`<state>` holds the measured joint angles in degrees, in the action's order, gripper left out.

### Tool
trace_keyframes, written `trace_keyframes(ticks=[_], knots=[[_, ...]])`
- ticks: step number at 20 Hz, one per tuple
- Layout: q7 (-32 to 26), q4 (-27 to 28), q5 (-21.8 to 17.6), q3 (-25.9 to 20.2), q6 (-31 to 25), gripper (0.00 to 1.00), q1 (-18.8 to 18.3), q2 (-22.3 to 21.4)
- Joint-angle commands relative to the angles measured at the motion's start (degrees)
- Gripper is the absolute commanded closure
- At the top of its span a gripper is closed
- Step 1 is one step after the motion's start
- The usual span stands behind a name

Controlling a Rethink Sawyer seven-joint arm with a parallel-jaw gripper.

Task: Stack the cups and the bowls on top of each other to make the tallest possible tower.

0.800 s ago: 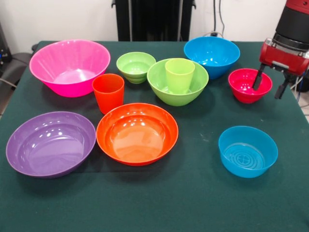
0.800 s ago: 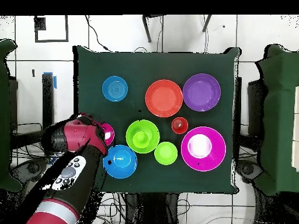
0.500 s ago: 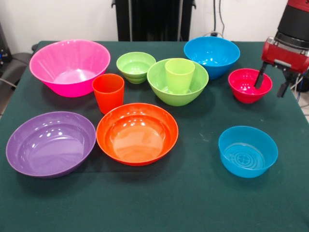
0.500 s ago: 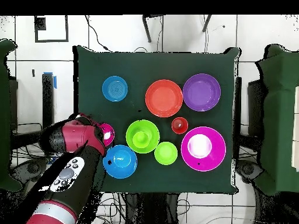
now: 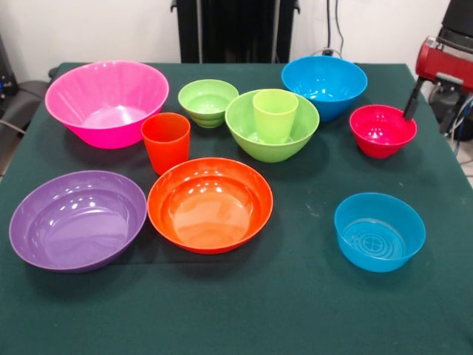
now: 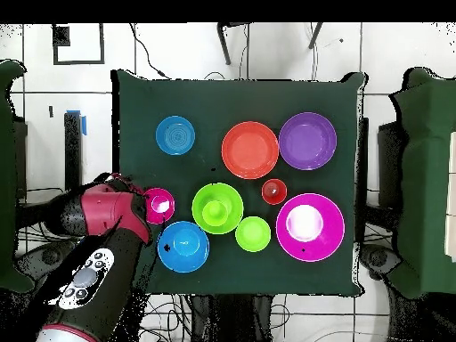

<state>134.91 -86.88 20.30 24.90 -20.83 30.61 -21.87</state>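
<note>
Tower barely begun
Only the lime cup [image 5: 275, 113] sits in the green bowl [image 5: 271, 133]; the gripper [image 5: 436, 81], open, hangs beside the red bowl [image 5: 382, 130].

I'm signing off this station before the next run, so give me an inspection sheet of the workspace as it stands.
Surface: dark green table cloth, flat.
Job's things: lime cup stands upright in the medium green bowl; nothing else stacked. Orange cup, pink bowl, purple bowl, orange bowl, small green bowl, two blue bowls and red bowl sit singly.
Clutter: nothing seen.
Grippers: pincer at the red bowl's edge, mostly cut off; open.
Cables: some behind the table and on the floor.
Surroundings: tiled floor.
</note>
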Motion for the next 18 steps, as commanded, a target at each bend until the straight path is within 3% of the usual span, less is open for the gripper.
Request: trace_keyframes(ticks=[1, 4, 7, 10, 18], knots=[[7.6, 5.2, -0.2, -2.8, -8.5, 0.0, -1.2, 4.9], [8.2, 6.4, -0.6, -1.3, -9.1, 0.0, -0.5, 6.4], [9.2, 7.3, 0.2, -2.0, -3.0, 0.0, -0.5, 11.1], [10.7, 7.9, 1.2, -2.0, -1.2, 0.0, 0.2, 13.1], [10.7, 7.0, 2.0, -2.3, -1.0, 0.0, 0.6, 13.2]])
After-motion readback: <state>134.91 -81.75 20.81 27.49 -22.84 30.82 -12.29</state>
